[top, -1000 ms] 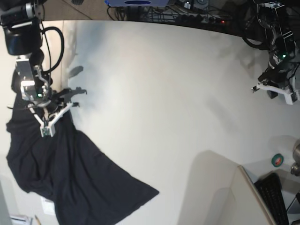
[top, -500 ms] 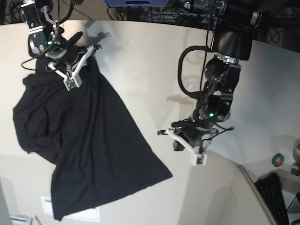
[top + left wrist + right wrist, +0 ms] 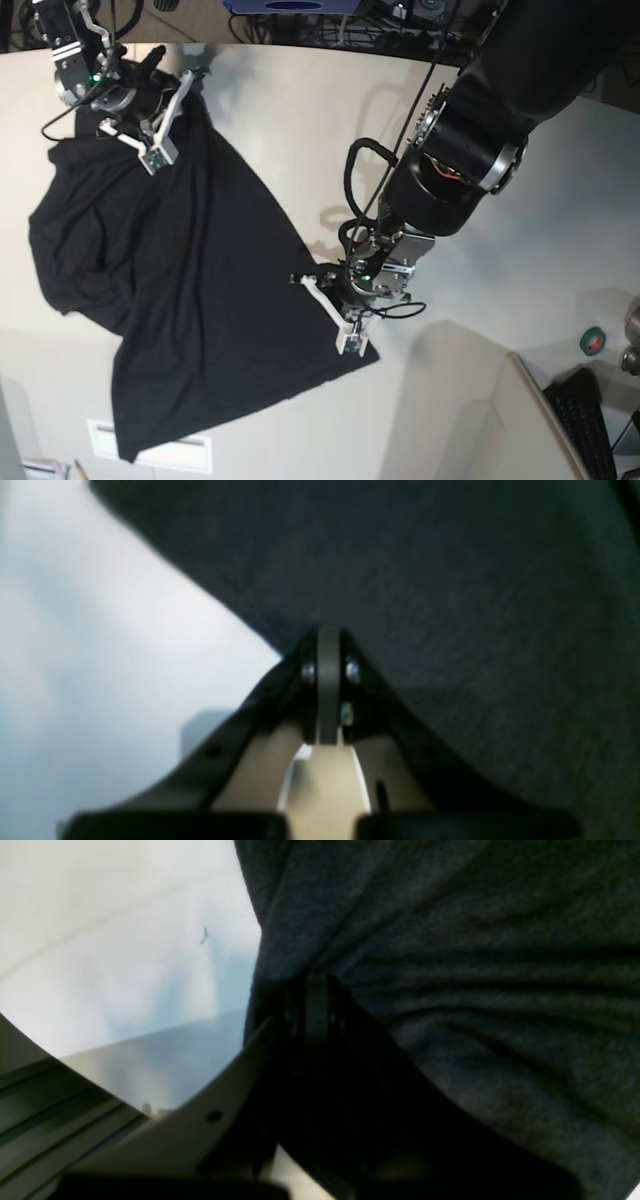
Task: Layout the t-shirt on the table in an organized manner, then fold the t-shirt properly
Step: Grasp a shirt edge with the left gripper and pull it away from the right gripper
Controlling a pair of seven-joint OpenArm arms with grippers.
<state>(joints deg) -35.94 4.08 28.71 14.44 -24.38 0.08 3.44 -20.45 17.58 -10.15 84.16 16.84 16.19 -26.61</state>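
Left gripper (image 3: 328,645) rises from bottom centre of view, jaws pressed together, tips meeting at edge of t-shirt (image 3: 450,580). Whether cloth is pinched between tips: cannot tell, view blurred. Black fabric fills top and right of view, its edge running diagonally from upper left down to fingertips. Table (image 3: 100,680), off-white and bare, fills left side. Gripper's faint shadow lies on table just left of jaws.

No readable text, labels, brands, numbers or signs appear in any view. The black t-shirt (image 3: 190,300) shows only plain fabric, and the off-white tabletop (image 3: 330,140) carries no lettering. Nothing printed can be made out on either arm.
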